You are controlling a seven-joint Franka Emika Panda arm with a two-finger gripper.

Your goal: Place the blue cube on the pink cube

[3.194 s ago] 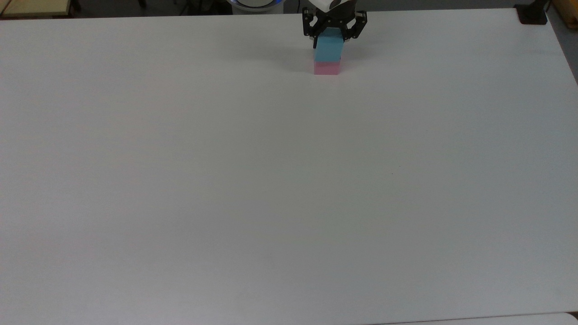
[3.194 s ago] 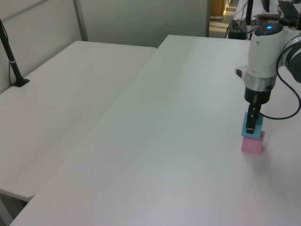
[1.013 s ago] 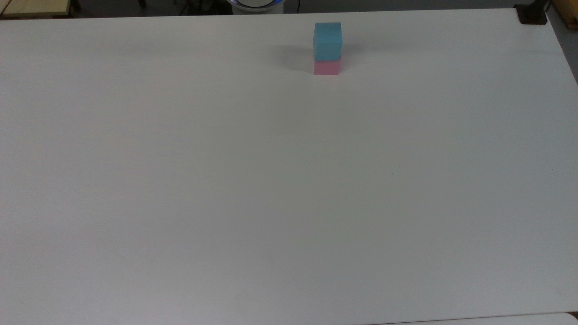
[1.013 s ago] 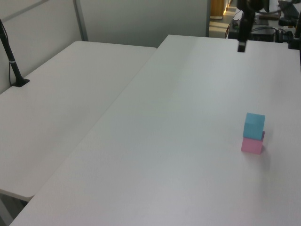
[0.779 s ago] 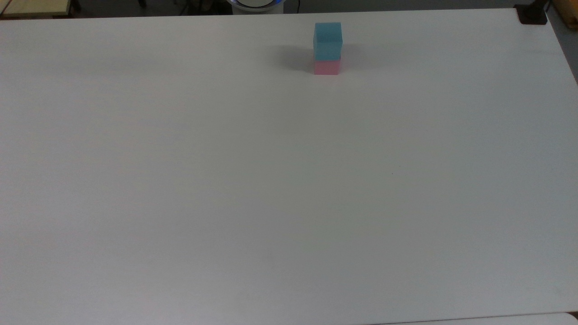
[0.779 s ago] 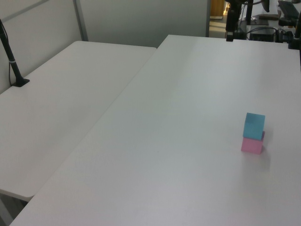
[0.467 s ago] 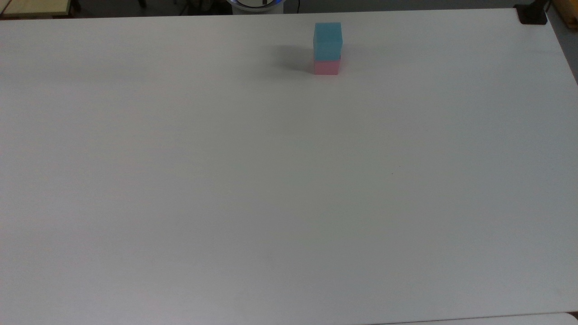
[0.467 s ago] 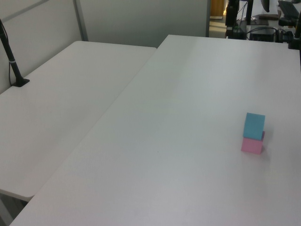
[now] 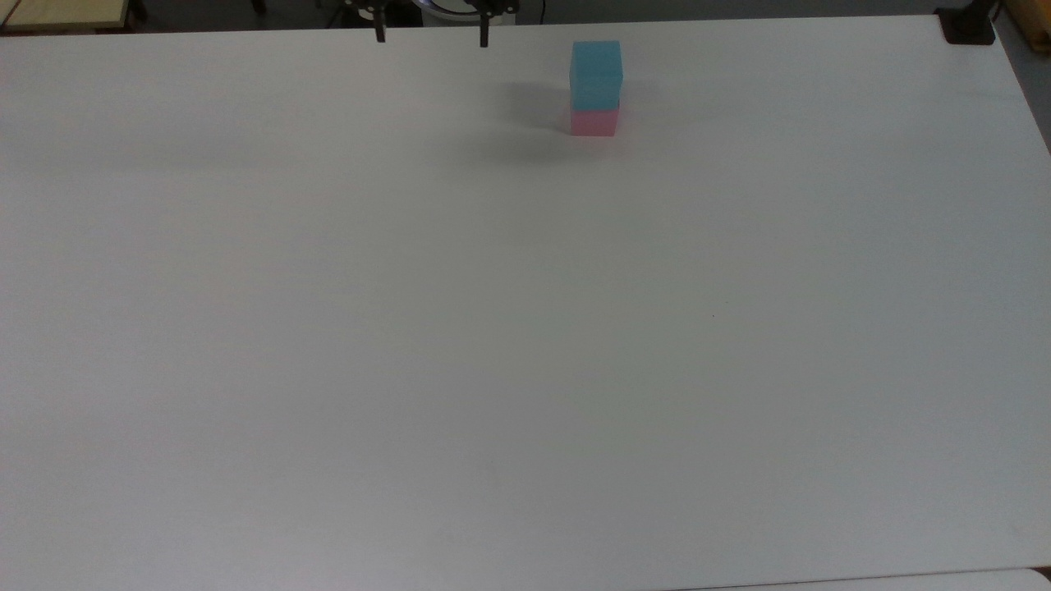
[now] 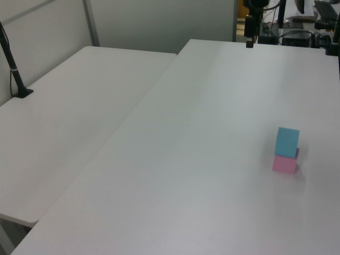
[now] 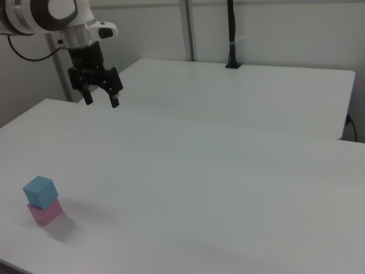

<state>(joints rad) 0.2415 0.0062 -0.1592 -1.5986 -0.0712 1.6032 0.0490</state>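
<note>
Fingers [image 11: 88,98]: spread wide, empty, pointing down, raised clear of the desk [image 9: 525,328]; in the top view only the two tips show at the upper edge, to the top view's left of the stack. Blue cube [image 9: 596,74]: resting on the pink cube [image 9: 594,123], turned slightly askew on it. Pink cube: on the desk near its far edge in the top view. Fingers and stack: well apart.
</note>
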